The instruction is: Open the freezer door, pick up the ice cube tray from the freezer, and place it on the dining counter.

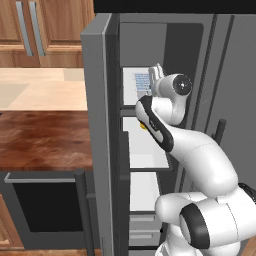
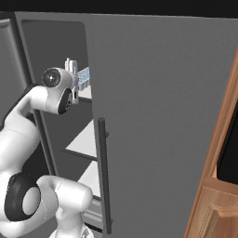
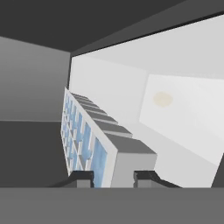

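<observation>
Your jaws (image 3: 113, 178) pinch tray (image 3: 94, 140) end, tray at shelf (image 1: 131, 95) front edge, freezer door (image 1: 100, 125) open.

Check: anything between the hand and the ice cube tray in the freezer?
Nothing visible. In the hand view the hand has a fingertip on each side of the ice cube tray on its white shelf, with the freezer door swung open.
</observation>
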You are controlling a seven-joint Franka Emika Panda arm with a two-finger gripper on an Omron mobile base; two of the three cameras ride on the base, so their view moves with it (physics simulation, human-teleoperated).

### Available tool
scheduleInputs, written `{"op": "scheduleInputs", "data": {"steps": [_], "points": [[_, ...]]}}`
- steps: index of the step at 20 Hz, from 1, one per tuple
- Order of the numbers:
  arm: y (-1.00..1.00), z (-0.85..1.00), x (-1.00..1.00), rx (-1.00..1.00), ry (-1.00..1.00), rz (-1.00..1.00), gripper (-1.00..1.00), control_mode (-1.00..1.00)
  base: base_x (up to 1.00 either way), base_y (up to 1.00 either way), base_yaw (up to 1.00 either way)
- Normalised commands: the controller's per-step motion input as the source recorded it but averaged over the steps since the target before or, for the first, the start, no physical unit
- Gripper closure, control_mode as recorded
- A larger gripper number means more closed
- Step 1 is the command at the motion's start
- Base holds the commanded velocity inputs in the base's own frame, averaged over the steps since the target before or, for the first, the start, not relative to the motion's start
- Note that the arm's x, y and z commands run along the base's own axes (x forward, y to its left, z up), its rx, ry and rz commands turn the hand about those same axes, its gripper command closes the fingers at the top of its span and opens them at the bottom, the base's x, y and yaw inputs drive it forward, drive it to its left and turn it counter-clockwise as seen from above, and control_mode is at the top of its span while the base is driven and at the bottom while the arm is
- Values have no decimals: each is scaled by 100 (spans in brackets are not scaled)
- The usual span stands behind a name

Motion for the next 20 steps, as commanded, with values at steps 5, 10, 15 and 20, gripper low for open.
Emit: {"op": "scheduleInputs", "data": {"steps": [5,10,15,20], "points": [[0,0,0,0,0,0,100,-100,0,0,0],[0,0,-6,0,0,0,100,-100,0,0,0],[-1,6,-22,0,0,0,100,-100,0,0,0],[-4,15,-48,0,0,0,100,-100,0,0,0]]}}
